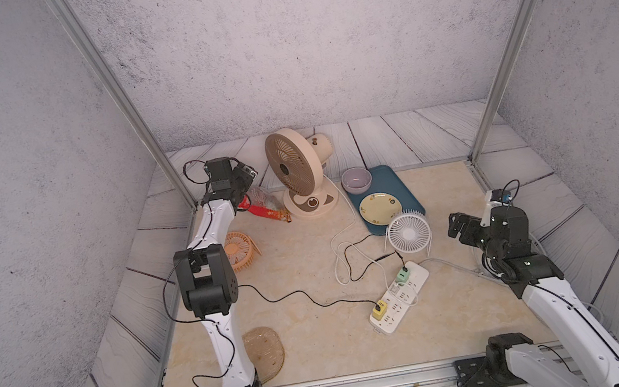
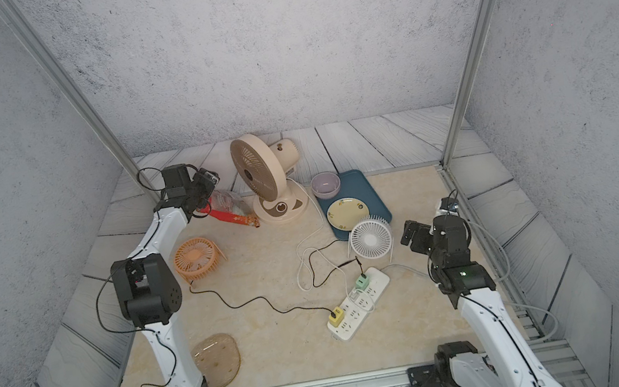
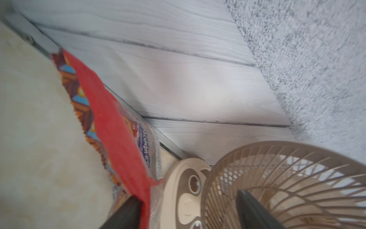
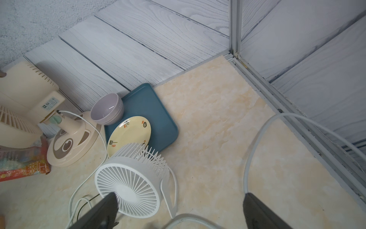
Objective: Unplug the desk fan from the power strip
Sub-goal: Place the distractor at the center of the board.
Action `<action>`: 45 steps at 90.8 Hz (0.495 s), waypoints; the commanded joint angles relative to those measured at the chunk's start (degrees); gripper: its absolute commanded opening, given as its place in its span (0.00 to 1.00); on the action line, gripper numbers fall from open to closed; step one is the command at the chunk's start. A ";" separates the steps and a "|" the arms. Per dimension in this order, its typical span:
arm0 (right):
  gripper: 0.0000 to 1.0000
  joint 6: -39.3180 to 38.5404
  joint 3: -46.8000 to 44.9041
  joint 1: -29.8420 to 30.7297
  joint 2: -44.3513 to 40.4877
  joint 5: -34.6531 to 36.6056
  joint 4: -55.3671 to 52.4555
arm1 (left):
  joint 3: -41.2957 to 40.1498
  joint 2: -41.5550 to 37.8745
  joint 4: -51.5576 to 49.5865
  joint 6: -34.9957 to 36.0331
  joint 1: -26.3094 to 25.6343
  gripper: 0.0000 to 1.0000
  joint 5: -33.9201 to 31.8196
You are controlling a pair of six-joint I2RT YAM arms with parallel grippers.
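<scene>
The beige desk fan (image 1: 298, 171) stands upright at the back, shown in both top views. Its thin white cord (image 1: 347, 230) loops forward to the white power strip (image 1: 400, 298), which lies at front right. A green adapter (image 1: 402, 276) and a yellow adapter (image 1: 379, 309) with black cords are also plugged into the strip. My left gripper (image 3: 190, 198) hangs open at back left, beside the fan's grille (image 3: 287, 184), with one finger against a red snack bag (image 3: 111, 119). My right gripper (image 4: 178, 200) is open and empty above the table, right of the small white fan (image 4: 130, 188).
A blue tray (image 1: 404, 192) behind the white fan holds a purple bowl (image 1: 356, 179) and a yellow plate (image 1: 380, 207). An orange fan (image 1: 239, 251) lies at the left. An amber dish (image 1: 265, 351) sits by my left arm's base. The strip's thick cable (image 4: 249, 158) curves along the right edge.
</scene>
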 commanded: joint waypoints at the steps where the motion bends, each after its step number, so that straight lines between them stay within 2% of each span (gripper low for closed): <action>1: 0.99 -1.91 1.69 0.08 1.38 -6.61 -0.65 | 3.28 -4.16 -3.94 8.55 -0.38 1.00 -0.73; 11: 0.99 -1.31 2.20 0.14 2.99 -9.79 -0.75 | 5.26 -6.81 -10.17 12.24 -0.58 0.98 -3.30; 32: 0.99 -1.92 3.78 0.41 4.58 -14.86 -1.97 | 5.00 -14.10 -22.65 14.76 -0.65 0.98 -12.76; 45: 0.98 -2.70 4.08 1.52 3.41 -17.42 -3.68 | 2.44 -19.64 -24.70 15.12 -1.58 1.00 -14.28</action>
